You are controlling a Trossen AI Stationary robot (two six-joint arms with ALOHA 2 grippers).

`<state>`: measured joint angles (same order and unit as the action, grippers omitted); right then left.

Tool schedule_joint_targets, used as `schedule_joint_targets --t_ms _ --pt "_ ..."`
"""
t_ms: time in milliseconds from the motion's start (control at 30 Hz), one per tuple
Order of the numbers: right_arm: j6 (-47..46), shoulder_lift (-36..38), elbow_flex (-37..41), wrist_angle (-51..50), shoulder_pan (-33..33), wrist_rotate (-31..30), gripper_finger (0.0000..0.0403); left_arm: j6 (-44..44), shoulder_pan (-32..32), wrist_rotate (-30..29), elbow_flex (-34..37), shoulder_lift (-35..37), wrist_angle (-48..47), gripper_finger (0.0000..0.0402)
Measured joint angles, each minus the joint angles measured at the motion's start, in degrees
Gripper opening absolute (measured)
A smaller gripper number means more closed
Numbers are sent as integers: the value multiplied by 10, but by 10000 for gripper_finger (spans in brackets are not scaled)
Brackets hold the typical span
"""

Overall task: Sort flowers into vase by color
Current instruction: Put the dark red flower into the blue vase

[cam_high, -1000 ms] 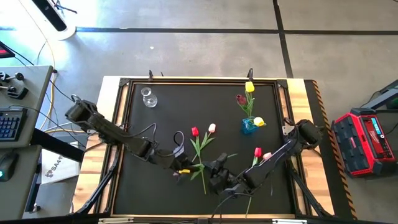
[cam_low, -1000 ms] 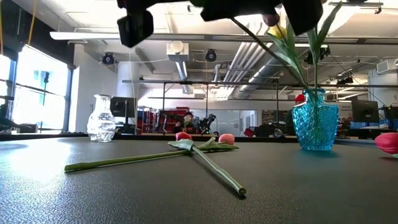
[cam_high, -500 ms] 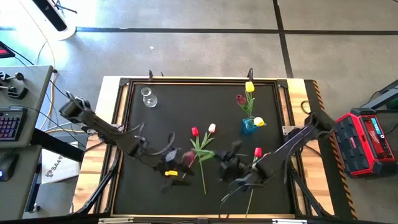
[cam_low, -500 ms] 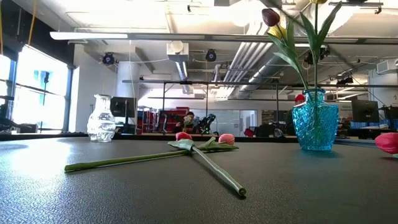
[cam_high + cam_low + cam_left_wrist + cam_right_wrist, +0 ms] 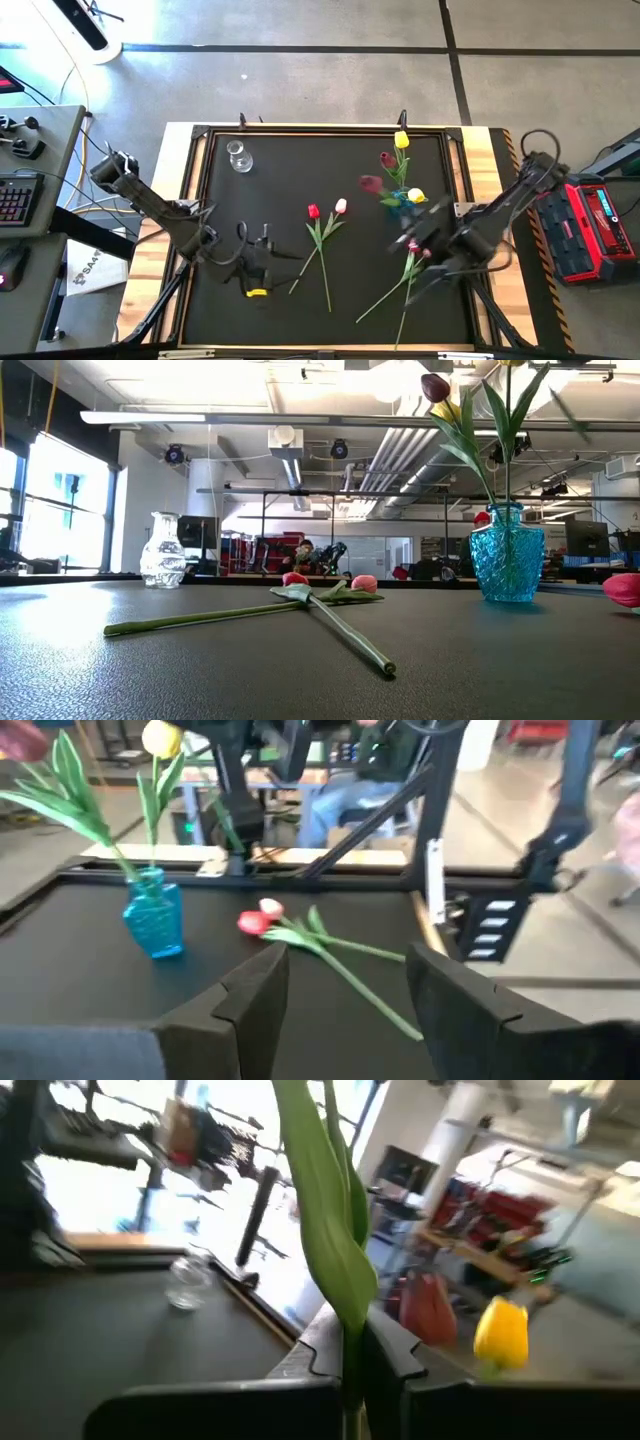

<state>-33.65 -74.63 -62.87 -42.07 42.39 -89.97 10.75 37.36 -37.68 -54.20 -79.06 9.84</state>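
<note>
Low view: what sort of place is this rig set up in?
Probably an industrial lab or workshop: exposed ceiling ducts and strip lights overhead, a person seated at workbenches behind the table, and a keyboard desk beside it.

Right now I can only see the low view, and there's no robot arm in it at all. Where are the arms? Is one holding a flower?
Observer: Yes. The right tool is shut on a green stem. From above, it is up over the mat next to the blue vase, and the dark maroon tulip is in the air with it.
Operator: What about the other arm?
Observer: The left tool is open with nothing in it. From above, it sits over the mat to the left of the red tulip and the pink tulip lying there.
</note>
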Motion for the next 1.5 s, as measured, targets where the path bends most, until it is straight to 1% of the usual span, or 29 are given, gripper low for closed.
schedule_joint_targets --t_ms 67,133,200,267,333,433,633,700,867,967,1033,1167,1233,1333,1467,1500 --pt "-77 36 23 -46 18 0 0 -6 -3 -7 0 -16 4 186" --pt "-127 67 44 -71 35 0 0 -12 -10 -18 0 -32 3 183" --pt "-148 92 60 -82 49 0 0 -25 -24 -33 0 -51 1 181" --pt "-150 116 68 -85 59 0 0 -48 -43 -46 0 -68 -8 180" --pt "-137 137 68 -89 66 0 0 -65 -68 -48 0 -82 -16 179" --pt "-86 164 58 -95 67 0 0 -79 -114 -34 0 -96 -26 179" --pt "20 213 28 -95 46 0 0 -90 -204 64 0 -103 -39 179" --pt "50 225 15 -94 34 -1 0 -91 -226 82 0 -103 -47 179" --pt "70 247 -8 -94 -2 -1 0 -127 -265 104 0 -103 -45 179" --pt "33 261 -9 -96 -27 6 0 -157 -286 125 0 -103 -42 179" --pt "20 274 -9 -95 -41 37 3 -179 -299 141 0 -103 -39 179" --pt "49 301 -9 -72 -58 116 5 -209 -321 157 0 -103 -38 179" --pt "113 311 -9 -28 -68 171 5 -220 -331 157 0 -103 -36 179" --pt "211 321 -9 85 -87 239 6 -249 -345 157 0 -103 -17 179" --pt "399 324 -9 243 -116 384 6 -283 -362 157 0 -103 12 179" --pt "440 323 -9 275 -122 411 6 -294 -366 157 0 -103 22 179"
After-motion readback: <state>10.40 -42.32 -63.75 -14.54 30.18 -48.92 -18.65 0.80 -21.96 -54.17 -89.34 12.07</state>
